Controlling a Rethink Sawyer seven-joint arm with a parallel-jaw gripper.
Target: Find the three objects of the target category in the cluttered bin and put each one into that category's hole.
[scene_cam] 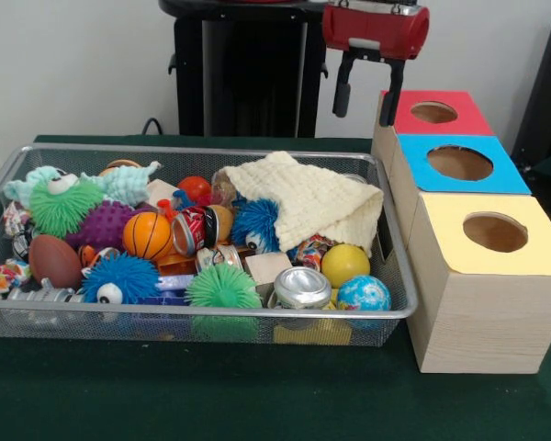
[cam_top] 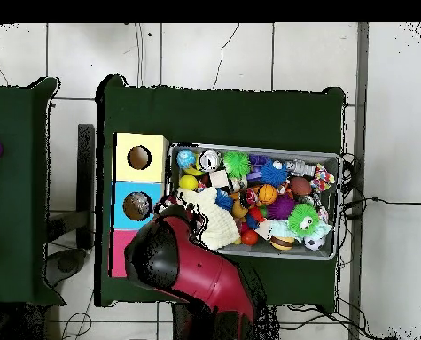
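Jaws [scene_cam: 366, 96] open, empty, apparently above bin's end, beside boxes, clear of bin [scene_cam: 202, 154] rim.

Wire-mesh bin [scene_cam: 23, 163] sits at my table's centre, crammed with toys. Can't pick out my three clear packets; one wrinkly candidate [scene_cam: 314, 248] lies at about 3 o'clock.

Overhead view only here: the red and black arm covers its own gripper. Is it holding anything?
Observer: No. The black-fingered gripper hangs open and empty.
Operator: Where is it?
Observer: Raised high near the red-topped wooden box, above the silver wire-mesh bin.
Operator: The arm hides that box from me. Is its hole blocked?
Observer: No, the round hole in the red top shows open.
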